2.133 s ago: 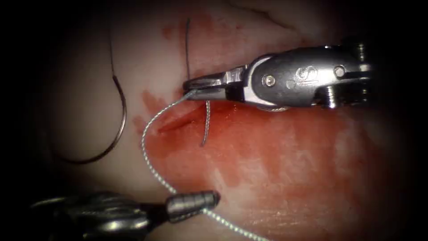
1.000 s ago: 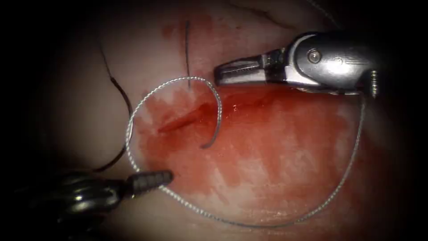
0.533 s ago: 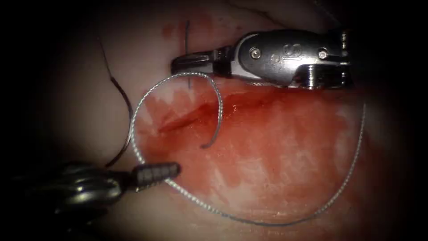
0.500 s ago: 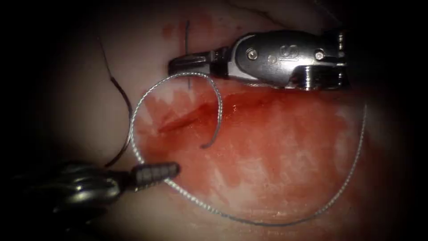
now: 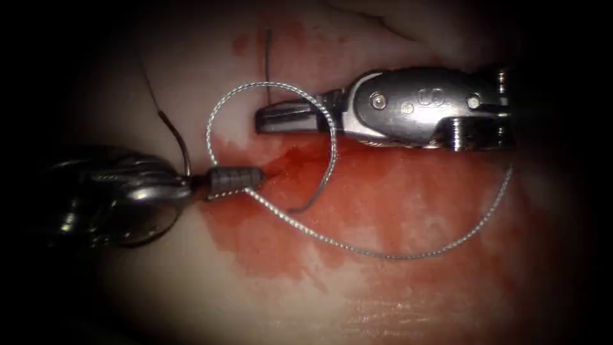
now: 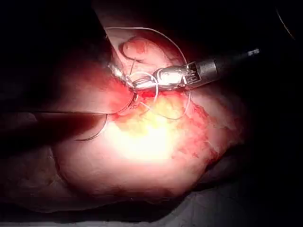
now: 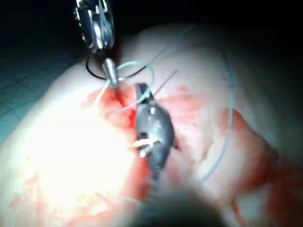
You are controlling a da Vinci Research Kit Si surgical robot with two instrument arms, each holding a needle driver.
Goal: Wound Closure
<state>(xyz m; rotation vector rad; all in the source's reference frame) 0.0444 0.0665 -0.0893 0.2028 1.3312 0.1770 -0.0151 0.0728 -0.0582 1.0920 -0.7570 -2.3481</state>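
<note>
Left pincer (image 5: 237,180) squeezed tight on the silvery twisted thread (image 5: 383,255), tip sitting right at the left end of the small red cut (image 5: 287,161) in the pale pork tissue (image 5: 191,287). Right pincer (image 5: 287,119) just above and to the right of the left one, near it but not touching, lying flat and pointing left. Its jaws pressed together with nothing seen between them. From the left pincer, thread going up and round in one loop (image 5: 268,85) that lies over the right pincer, then down past the cut. Long tail of thread sweeping away under the right pincer and back up behind it. Thin dark thread end (image 5: 268,57) standing straight up, just above the right pincer's tip; touching it or not, cannot tell. Dark curved steel needle (image 5: 181,144) lying loose on the tissue right behind the left pincer, left of the cut, held by neither, not stuck in. Left pincer much nearer to it. Red fluid (image 5: 396,198) spread below both. Counted: two pincers, one needle, one loop, one cut.
</note>
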